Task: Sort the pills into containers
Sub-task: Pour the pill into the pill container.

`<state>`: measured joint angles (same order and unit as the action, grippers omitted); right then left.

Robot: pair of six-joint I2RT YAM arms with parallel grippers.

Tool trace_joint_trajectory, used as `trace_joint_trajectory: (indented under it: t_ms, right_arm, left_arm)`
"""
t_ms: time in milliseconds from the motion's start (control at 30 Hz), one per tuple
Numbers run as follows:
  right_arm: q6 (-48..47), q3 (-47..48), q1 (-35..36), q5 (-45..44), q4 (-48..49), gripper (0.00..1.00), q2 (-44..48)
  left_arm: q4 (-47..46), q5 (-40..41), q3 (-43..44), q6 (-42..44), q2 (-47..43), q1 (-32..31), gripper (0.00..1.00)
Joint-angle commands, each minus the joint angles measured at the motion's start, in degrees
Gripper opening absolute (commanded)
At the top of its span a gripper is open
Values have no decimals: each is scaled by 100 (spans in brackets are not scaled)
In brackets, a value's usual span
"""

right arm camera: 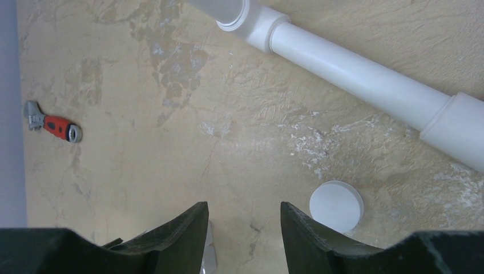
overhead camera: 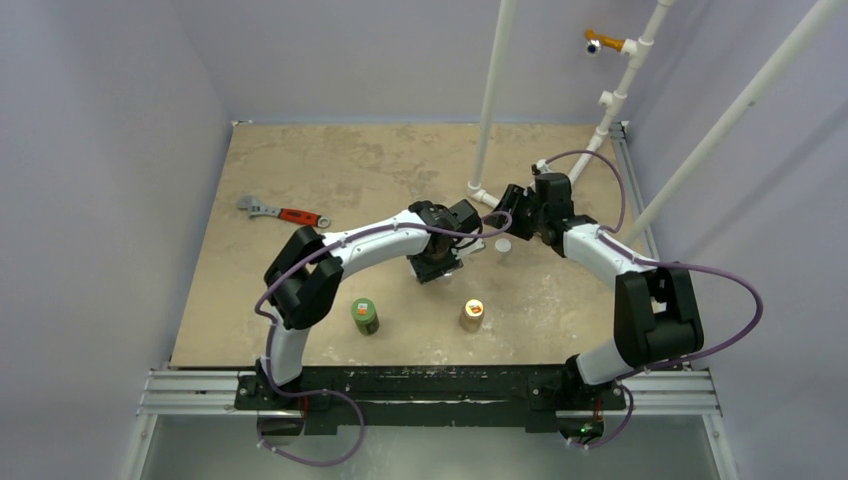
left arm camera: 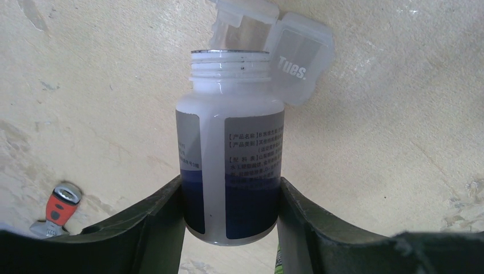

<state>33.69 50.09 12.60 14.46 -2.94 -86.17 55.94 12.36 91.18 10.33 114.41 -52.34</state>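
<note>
Within left gripper (left arm camera: 231, 191), glossy cylindrical bottle (left arm camera: 231, 114)

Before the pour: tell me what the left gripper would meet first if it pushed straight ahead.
The left gripper clamps an uncapped white bottle, so its mouth leads. Straight ahead it would first meet the clear pill case at its open "Tues." lid. The gap looks small, but depth is unclear.
</note>
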Motion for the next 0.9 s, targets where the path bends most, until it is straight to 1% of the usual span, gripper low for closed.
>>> trace_joint_trajectory:
  t_ms: [0, 567, 867]
  right_arm:
    - [85, -51, -59, 12, 153, 50, 88]
    - [104, -51, -109, 178, 215, 50, 57]
    - [102, -59, -118, 215, 235, 50, 39]
  left_arm:
    - [-138, 379, -102, 143, -243, -110, 0]
    - [-181, 1071, -131, 445, -45, -402, 0]
    - [-178, 1246, -234, 640, 28, -528, 0]
